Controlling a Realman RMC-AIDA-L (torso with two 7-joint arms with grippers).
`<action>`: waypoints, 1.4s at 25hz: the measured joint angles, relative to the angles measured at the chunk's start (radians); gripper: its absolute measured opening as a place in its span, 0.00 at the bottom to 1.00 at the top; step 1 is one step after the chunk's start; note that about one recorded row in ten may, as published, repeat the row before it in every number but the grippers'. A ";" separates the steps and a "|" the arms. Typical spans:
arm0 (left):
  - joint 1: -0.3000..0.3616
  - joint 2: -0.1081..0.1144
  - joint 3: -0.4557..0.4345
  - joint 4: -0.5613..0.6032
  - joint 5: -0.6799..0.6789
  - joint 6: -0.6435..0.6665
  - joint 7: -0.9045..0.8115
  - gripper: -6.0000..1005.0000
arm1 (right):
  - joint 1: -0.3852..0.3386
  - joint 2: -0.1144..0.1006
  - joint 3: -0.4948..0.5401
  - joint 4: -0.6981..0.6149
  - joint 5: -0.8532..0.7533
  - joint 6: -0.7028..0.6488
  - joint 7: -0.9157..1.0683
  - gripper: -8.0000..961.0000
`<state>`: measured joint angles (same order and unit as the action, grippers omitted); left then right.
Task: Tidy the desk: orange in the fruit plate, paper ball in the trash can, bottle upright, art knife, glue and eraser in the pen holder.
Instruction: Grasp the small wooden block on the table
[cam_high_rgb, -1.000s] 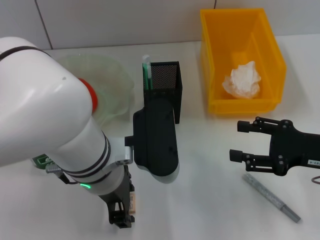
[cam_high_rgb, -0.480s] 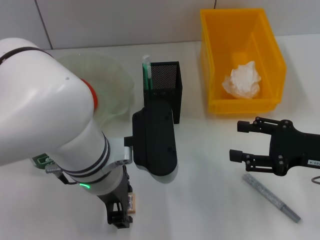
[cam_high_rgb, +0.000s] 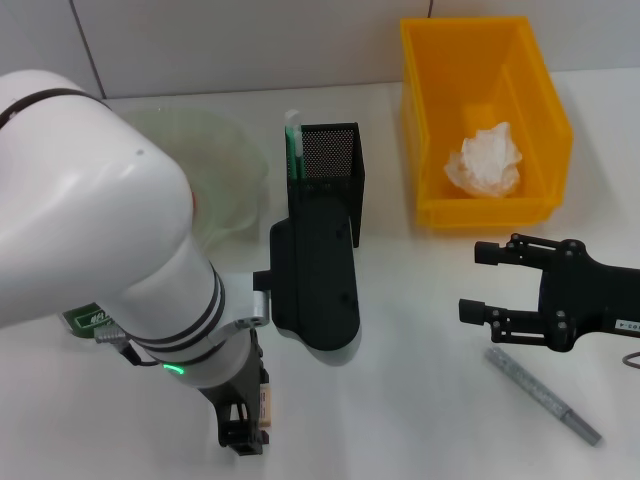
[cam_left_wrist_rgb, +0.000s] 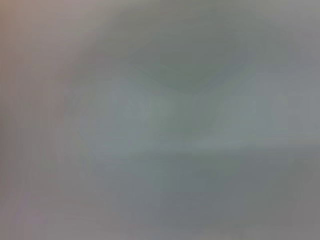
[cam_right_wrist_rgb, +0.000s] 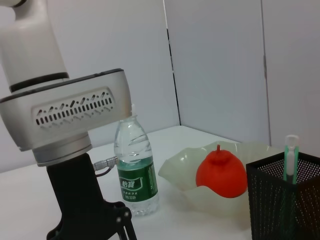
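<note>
Left gripper lowered at near left of desk, fingers open around eraser. Right gripper parked at right, jaws spread, nothing held; glue lying just near of it. Knife seen standing in pen holder. Paper ball contained in trash can. Bottle upright; orange resting in fruit plate.

The pen holder has bare table on its right, up to the trash can. On its near side the left arm crowds close; on its left the fruit plate stands just beside it. Its mouth is open, with the art knife standing in one corner.
</note>
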<state>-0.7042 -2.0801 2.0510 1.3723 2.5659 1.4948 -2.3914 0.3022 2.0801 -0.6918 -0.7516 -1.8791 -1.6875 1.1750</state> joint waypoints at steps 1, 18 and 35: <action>-0.003 0.000 0.000 0.000 -0.002 0.002 0.000 0.61 | 0.000 0.000 0.000 0.000 0.000 0.000 -0.001 0.79; -0.045 0.000 -0.002 -0.037 -0.021 0.016 0.000 0.60 | 0.001 -0.002 0.002 0.023 0.000 0.011 -0.014 0.79; -0.054 0.000 -0.007 -0.053 -0.021 0.004 0.014 0.59 | 0.010 -0.002 0.001 0.023 0.000 0.014 -0.014 0.79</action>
<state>-0.7585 -2.0801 2.0439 1.3188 2.5449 1.4990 -2.3777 0.3121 2.0785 -0.6903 -0.7286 -1.8790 -1.6734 1.1612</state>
